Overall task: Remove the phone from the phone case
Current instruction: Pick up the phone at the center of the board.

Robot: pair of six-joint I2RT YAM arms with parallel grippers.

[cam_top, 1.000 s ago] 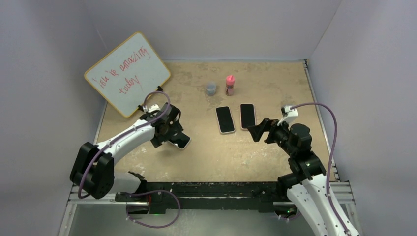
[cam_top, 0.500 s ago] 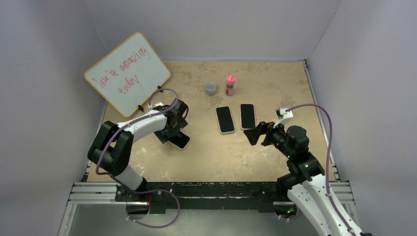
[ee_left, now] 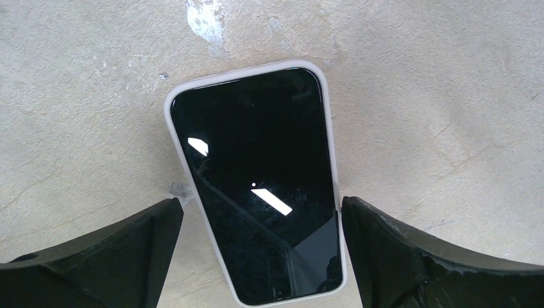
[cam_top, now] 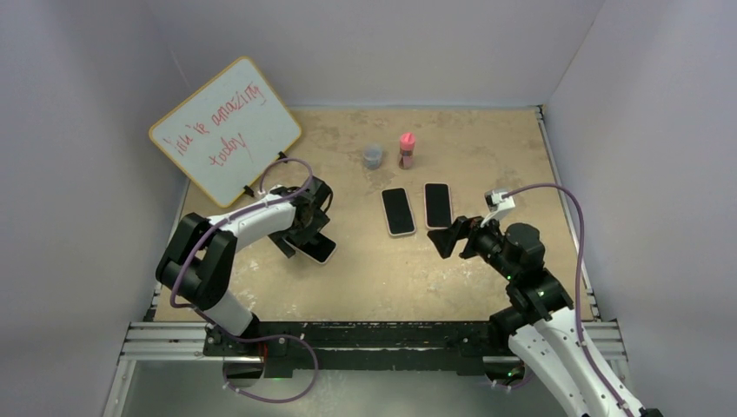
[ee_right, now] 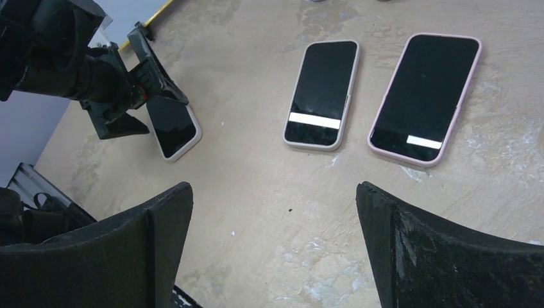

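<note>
A phone in a white case (ee_left: 256, 186) lies flat on the table, screen up; it also shows in the top view (cam_top: 320, 250) and the right wrist view (ee_right: 172, 127). My left gripper (ee_left: 261, 205) is open just above it, one finger on each long side of its near end, the right finger close to the case edge. In the top view the left gripper (cam_top: 304, 236) sits over that phone. My right gripper (ee_right: 274, 189) is open and empty, hovering over bare table in front of two other phones; in the top view it (cam_top: 450, 236) is right of centre.
A phone in a cream case (cam_top: 398, 211) and one in a pink case (cam_top: 437, 205) lie side by side mid-table. A grey cup (cam_top: 373, 156) and a pink bottle (cam_top: 406, 149) stand behind them. A whiteboard (cam_top: 226, 130) leans at the back left.
The left arm's elbow swung in toward the table while its gripper stayed over the white-cased phone. My right gripper shifted slightly left.
</note>
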